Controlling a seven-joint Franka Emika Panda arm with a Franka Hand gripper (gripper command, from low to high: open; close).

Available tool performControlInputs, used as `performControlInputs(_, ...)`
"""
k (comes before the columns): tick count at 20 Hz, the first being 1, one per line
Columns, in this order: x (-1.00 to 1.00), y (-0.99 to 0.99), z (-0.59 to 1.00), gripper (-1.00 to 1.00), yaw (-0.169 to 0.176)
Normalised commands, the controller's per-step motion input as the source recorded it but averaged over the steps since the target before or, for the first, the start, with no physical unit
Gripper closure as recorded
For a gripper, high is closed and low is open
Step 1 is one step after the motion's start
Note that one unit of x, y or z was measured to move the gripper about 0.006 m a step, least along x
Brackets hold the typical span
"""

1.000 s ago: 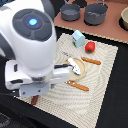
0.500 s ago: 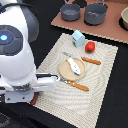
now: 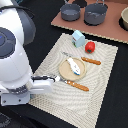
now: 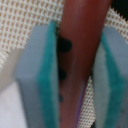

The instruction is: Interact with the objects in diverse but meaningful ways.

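In the wrist view my gripper (image 4: 80, 67) is closing on the dark brown sausage-like stick (image 4: 82, 30), which stands between the two teal-edged grey pads (image 4: 42, 70). In the exterior view the white arm (image 3: 17, 55) fills the left side and hides the stick. On the woven mat a white-and-blue fish piece (image 3: 74, 65) lies on the round tan plate (image 3: 64, 74). Beyond the plate, the red tomato ball (image 3: 90, 47) sits next to the light blue carton block (image 3: 78, 38).
A wooden-handled knife (image 3: 91, 61) lies beyond the plate and a wooden-handled fork (image 3: 75, 85) lies on its near side. Two grey pots (image 3: 70, 11) (image 3: 95, 14) and a tan bowl (image 3: 124, 19) stand on a brown board (image 3: 112, 32) at the back.
The arm has swung toward the exterior view's left, and the plate it partly covered now shows in full. The toys on the mat have not moved.
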Motion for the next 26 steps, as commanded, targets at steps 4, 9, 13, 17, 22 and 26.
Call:
performControlInputs(4,-0.22,0.84,0.6,1.0,0.076)
performControlInputs(9,-0.12,0.86,0.67,1.0,0.088)
performControlInputs(13,-0.06,0.9,0.56,1.0,0.077)
performControlInputs(17,-0.03,0.93,0.38,1.0,0.065)
performControlInputs(22,-0.08,0.92,0.13,1.0,0.06)
performControlInputs(26,-0.13,0.88,0.0,1.0,0.058)
